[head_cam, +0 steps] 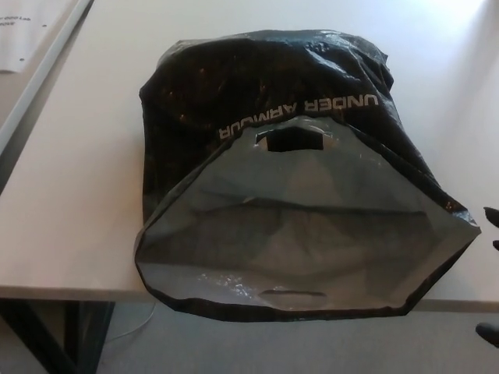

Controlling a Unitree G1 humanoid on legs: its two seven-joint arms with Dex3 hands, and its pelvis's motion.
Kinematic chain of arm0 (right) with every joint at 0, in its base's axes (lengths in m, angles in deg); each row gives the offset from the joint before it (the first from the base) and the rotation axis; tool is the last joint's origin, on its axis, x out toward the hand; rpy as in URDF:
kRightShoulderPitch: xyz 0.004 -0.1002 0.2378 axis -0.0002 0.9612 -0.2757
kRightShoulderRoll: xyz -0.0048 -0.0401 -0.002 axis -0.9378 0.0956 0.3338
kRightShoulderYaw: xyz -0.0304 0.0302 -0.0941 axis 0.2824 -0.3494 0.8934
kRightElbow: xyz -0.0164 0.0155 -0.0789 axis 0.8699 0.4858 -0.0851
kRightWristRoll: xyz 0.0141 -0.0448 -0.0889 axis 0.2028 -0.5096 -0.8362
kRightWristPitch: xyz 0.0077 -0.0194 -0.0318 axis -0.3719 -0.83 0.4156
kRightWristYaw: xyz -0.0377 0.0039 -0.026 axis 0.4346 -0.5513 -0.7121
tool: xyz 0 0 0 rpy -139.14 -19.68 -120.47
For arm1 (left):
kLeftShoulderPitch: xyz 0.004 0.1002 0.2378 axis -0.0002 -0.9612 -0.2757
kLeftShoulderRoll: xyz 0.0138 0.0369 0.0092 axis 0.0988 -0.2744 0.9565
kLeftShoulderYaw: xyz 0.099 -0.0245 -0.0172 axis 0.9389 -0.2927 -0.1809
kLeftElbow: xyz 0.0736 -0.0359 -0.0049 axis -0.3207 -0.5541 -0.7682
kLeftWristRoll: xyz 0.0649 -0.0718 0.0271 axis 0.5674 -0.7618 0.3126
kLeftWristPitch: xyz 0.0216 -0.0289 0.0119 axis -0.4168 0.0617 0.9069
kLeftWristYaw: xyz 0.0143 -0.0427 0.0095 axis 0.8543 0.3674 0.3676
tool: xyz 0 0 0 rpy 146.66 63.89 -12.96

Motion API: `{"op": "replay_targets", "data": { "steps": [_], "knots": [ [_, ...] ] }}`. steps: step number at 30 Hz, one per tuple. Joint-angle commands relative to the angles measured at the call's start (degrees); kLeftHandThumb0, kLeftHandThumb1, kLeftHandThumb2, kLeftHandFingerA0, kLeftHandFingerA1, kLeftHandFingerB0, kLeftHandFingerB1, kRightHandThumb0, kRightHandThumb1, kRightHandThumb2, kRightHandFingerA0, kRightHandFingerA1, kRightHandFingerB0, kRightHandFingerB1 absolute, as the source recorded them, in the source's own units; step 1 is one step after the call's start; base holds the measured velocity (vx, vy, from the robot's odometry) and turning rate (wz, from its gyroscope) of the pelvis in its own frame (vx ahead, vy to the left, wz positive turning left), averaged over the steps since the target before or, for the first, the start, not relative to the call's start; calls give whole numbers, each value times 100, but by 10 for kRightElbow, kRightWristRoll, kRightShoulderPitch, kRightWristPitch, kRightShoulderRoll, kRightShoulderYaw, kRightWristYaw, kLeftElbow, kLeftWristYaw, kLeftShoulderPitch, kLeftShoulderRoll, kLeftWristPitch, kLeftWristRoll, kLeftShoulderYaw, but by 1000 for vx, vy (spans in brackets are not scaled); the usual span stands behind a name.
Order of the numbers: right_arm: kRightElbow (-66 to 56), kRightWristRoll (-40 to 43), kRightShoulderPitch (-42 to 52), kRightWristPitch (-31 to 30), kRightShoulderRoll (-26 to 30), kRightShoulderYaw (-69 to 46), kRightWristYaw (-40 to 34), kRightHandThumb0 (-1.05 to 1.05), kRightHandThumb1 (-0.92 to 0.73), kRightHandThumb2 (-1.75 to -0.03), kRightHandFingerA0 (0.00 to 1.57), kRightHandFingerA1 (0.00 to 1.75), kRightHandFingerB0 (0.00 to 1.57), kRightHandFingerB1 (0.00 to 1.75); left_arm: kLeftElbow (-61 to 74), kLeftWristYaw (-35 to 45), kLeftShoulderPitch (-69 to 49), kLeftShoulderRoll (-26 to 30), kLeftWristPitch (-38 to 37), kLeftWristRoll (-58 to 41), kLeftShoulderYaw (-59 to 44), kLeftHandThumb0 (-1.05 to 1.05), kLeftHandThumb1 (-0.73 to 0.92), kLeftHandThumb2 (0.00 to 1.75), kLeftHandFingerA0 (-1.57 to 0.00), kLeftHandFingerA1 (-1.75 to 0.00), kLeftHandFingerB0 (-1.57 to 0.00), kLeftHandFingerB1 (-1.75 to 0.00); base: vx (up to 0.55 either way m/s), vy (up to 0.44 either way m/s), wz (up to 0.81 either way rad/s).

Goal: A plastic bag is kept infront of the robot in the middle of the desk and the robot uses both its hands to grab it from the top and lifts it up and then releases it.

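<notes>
The plastic bag (300, 179) stood in the middle of the desk (70, 195), its mouth gaping toward the robot and hanging past the desk's near edge. Only dark tips of the right hand (491, 226) showed at the picture's right border, just beside the bag's right rim and not touching it; whether it was spread or clenched could not be told. The left hand was out of sight. The step in hand looked like the reach. To do it well, each hand should probably come in level from its own side, pinch the rim at that side's corner, and close together so the bag would rise evenly.
</notes>
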Motion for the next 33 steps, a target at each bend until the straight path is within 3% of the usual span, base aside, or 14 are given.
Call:
{"op": "replay_targets", "data": {
  "steps": [1, 8, 12, 16, 22, 23, 24, 25, 26, 27, 28, 29, 30, 33],
  "knots": [
    [13, -2, 5, 17, 15, 13, 24, -68, -41, -73, 26, 40, 15, 38, -60, -45, 15, 20, -18, 4, 15, -33, 52, 49, 0, -40, 0, -25, 0, 0, 0],
    [29, -12, -3, 14, 19, 26, 28, -67, -40, -72, 27, 40, 14, 37, -133, -88, 48, 29, 3, 16, 52, -40, 53, 48, 0, -41, 0, -26, 0, 0, 0],
    [40, -21, -10, 17, 23, 31, 27, -68, -41, -74, 32, 43, 16, 38, -177, -147, 76, 43, 13, 54, 89, -41, 53, 47, 0, -28, 0, -13, 0, 0, 0],
    [42, -22, -11, 13, 24, 37, 34, -69, -41, -74, 36, 44, 18, 39, -203, -146, 91, 33, 27, 37, 106, -44, 52, 47, 0, -55, 0, -26, 0, 0, 0],
    [50, -23, -13, 8, 24, 44, 40, -70, -42, -75, 31, 43, 17, 39, -231, -163, 111, 33, 31, 40, 138, -46, 55, 47, 0, -46, 0, -23, 0, 0, 0],
    [52, -23, -18, 7, 23, 44, 38, -67, -47, -56, 40, 35, 23, 31, -234, -163, 120, 33, 38, 38, 143, -49, 56, 47, 0, -50, 0, -24, 0, 0, 0],
    [52, -22, -20, 6, 23, 43, 38, -67, -47, -56, 40, 35, 23, 31, -236, -164, 124, 34, 42, 36, 147, -49, 56, 47, 0, -50, 0, -24, 0, 0, 0],
    [53, -18, -20, 6, 24, 42, 41, -68, -41, -74, 32, 44, 18, 40, -239, -169, 128, 33, 42, 38, 153, -46, 56, 47, 0, -49, 0, -24, 0, 0, 0],
    [55, -18, -20, 8, 24, 42, 41, -65, -48, -56, 40, 35, 23, 31, -241, -172, 129, 33, 42, 38, 156, -46, 56, 46, 0, -46, 0, -22, 0, 0, 0],
    [58, -18, -21, 10, 24, 41, 40, -65, -48, -56, 40, 35, 23, 31, -242, -175, 130, 34, 41, 39, 161, -46, 56, 46, 0, -46, 0, -22, 0, 0, 0],
    [61, -19, -23, 11, 24, 41, 40, -66, -41, -73, 36, 45, 19, 40, -245, -172, 132, 34, 39, 35, 163, -45, 54, 48, 0, -54, 0, -25, 0, 0, 0],
    [62, -15, -22, 4, 23, 40, 42, -62, -47, -56, 42, 35, 27, 32, -247, -176, 133, 34, 42, 36, 168, -45, 54, 47, 0, -52, 0, -22, 0, 0, 0],
    [62, -10, -22, -2, 22, 38, 44, -61, -47, -55, 44, 36, 29, 32, -248, -178, 135, 34, 42, 36, 172, -45, 53, 48, 0, -52, 0, -23, 0, 0, 0],
    [70, 2, -26, -9, 19, 33, 47, -66, -40, -73, 42, 46, 27, 41, -252, -189, 141, 36, 44, 38, 181, -48, 55, 46, 0, -47, 0, -18, 0, 0, 0]
  ]
}}
